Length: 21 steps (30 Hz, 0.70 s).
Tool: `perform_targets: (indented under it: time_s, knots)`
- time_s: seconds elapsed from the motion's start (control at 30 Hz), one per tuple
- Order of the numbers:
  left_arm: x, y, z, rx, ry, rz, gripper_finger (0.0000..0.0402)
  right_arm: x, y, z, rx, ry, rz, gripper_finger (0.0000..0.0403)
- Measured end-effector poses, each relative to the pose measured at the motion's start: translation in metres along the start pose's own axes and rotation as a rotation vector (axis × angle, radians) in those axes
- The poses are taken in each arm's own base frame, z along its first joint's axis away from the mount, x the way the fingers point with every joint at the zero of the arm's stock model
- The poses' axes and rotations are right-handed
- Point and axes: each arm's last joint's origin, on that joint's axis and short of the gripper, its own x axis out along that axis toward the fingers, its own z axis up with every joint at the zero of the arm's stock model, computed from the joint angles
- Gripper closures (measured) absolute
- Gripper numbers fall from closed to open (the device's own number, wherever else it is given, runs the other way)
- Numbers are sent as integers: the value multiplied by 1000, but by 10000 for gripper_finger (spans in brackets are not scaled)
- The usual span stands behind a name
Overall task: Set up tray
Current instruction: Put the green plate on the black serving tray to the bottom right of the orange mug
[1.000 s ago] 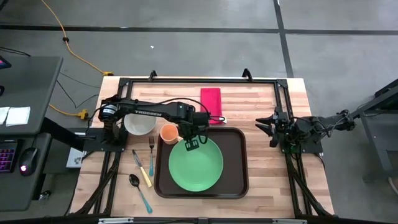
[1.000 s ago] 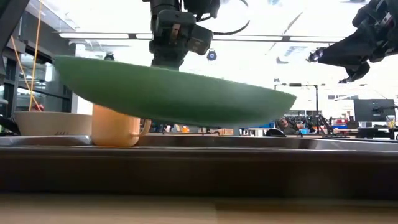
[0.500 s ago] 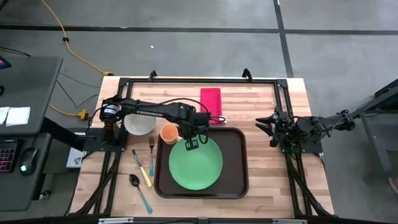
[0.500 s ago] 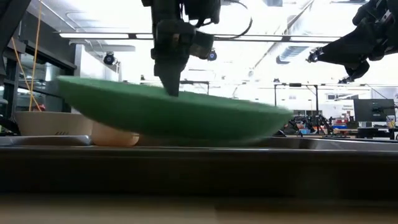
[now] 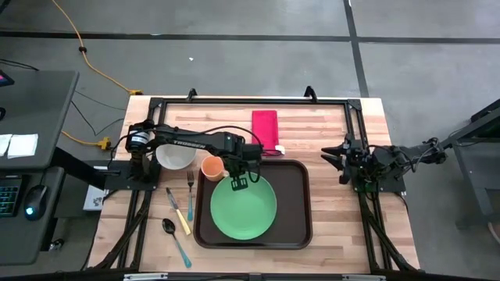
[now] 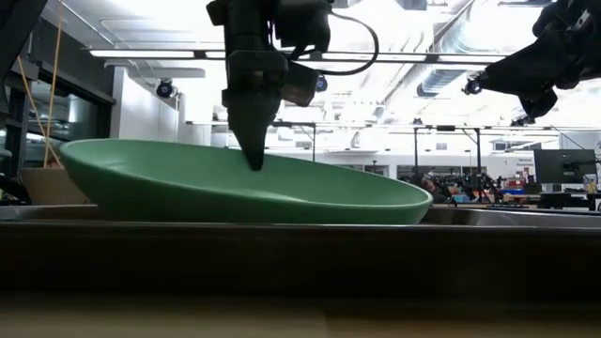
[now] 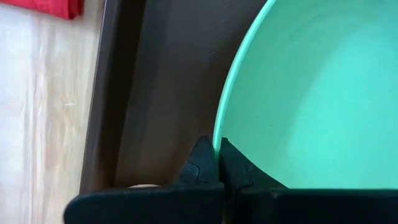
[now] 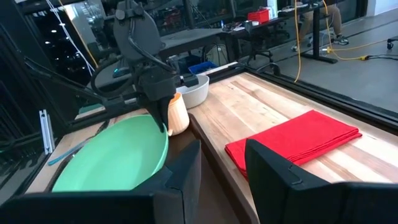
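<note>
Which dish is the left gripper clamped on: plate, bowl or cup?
The green plate on the tray. The left gripper pinches its rim; the white bowl and orange cup sit untouched, the bowl beside the tray and the cup on it.

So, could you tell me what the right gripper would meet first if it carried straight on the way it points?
Probably the red cloth. The right gripper, open and idle at the table's right side, aims across the bare wood toward it, though depth is uncertain and it might pass above it.
</note>
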Motion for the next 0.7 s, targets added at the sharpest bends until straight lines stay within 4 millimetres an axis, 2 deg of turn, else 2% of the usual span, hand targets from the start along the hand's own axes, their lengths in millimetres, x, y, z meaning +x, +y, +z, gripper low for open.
perform_targets:
  time_s: [0.7]
  knots:
    - [0,-1,3,2,-28,-30,388,0,0,1,2,-9,3,299]
